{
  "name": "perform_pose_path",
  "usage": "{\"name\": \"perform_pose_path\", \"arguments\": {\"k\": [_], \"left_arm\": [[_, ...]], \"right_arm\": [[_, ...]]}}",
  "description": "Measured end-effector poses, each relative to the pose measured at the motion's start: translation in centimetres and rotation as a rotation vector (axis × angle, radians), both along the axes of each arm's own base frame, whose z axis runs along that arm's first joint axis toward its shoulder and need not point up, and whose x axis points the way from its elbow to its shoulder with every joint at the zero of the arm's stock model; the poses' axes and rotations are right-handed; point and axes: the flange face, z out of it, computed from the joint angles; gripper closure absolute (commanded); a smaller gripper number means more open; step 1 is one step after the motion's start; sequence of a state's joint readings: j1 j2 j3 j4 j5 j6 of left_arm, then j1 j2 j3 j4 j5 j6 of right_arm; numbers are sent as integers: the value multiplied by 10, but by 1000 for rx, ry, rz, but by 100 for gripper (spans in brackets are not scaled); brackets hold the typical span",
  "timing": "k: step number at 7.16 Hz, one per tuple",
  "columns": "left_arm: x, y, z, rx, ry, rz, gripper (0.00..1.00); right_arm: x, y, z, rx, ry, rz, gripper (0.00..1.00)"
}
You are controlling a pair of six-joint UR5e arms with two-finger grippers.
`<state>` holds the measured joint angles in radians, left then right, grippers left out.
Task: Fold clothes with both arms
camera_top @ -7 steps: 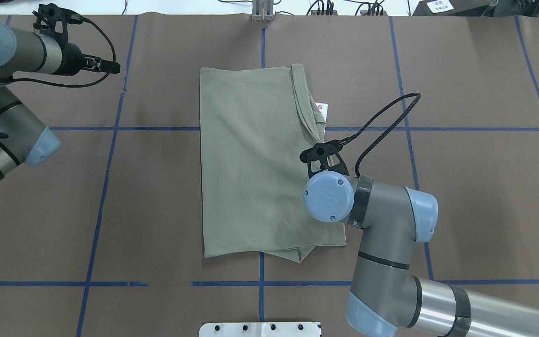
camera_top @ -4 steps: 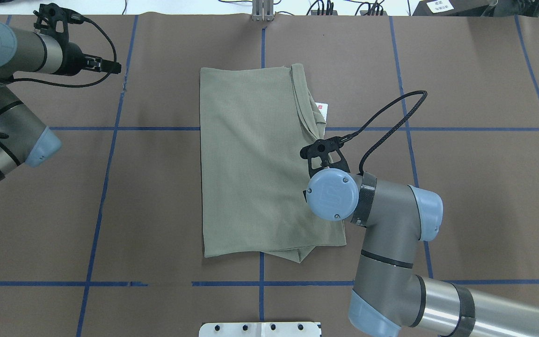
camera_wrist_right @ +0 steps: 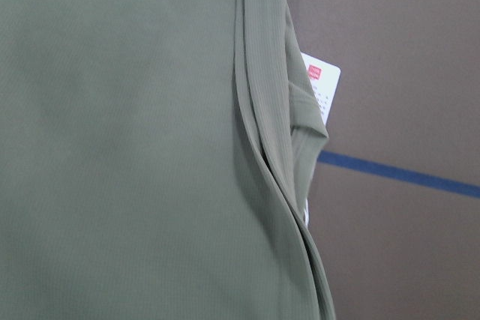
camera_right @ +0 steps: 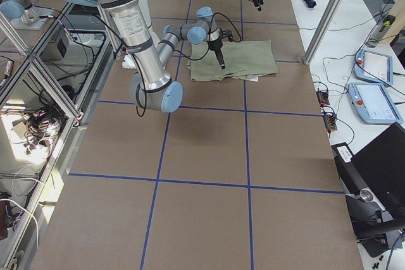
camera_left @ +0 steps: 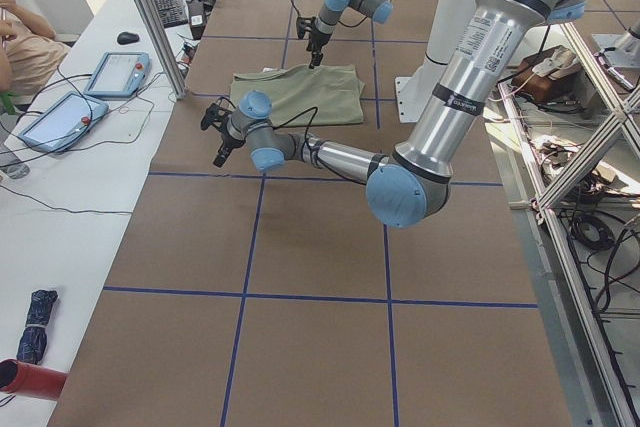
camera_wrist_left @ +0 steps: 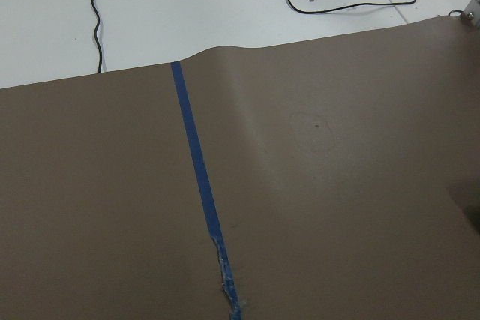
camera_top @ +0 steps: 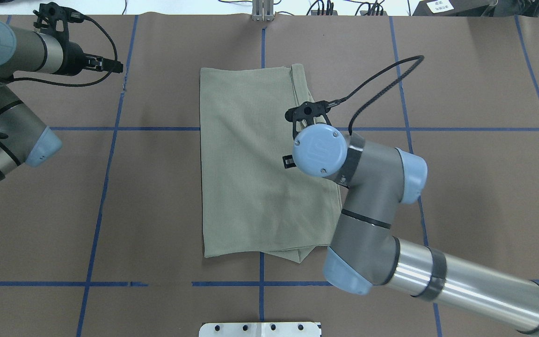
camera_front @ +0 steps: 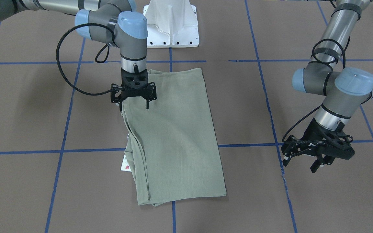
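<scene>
Shirt position: The sage-green shirt (camera_top: 246,164) is laid flat at the middle of the table (camera_top: 484,196), folded lengthwise into a long rectangle. No sleeve is seen loose.
Hang tag: A white hang tag (camera_front: 125,161) is seen protruding from under the shirt edge on the robot's right, toward the far end.
Right hand: The right hand (camera_front: 134,106) is released and empty. It is spread wide, angled downward and poised over the stacked edge on the robot's right. Contact with the cloth cannot be confirmed.
Left hand: The left hand (camera_front: 303,161) is released and empty. It is held over bare table, well apart from the shirt.
Risk, partial pinch: Several layers (camera_wrist_right: 262,148) are stacked along that edge. If only the top layer were taken, the lengthwise fold would be expected to peel open.
Risk, tag: The tag lies just beside the edge. Were the grasp made further along, tag or string could be caught and dragged into the fold.
Risk, one-sided lift: With the left hand so far off, a lift by the right hand alone is judged likely to skew the rectangle and bunch the cloth.
Risk, dragging: If the descent is too deep, the knit could be pushed along the paper covering and wrinkled.
Risk, uneven end: An under-layer corner (camera_top: 297,255) already juts out at the near end. The misalignment would be carried into any crosswise fold.
</scene>
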<state>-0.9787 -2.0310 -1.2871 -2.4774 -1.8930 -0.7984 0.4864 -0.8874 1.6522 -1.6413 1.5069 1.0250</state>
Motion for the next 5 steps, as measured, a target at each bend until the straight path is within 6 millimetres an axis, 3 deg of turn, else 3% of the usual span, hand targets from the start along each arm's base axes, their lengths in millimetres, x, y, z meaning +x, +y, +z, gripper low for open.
{"name": "perform_pose_path", "arguments": {"k": [2, 5], "left_arm": [[9, 5, 0, -36, 28, 5, 0], [31, 17, -1, -38, 59, 30, 0]], "right_arm": [[-28, -56, -14, -20, 58, 5, 0], [-32, -89, 10, -23, 152, -41, 0]]}}
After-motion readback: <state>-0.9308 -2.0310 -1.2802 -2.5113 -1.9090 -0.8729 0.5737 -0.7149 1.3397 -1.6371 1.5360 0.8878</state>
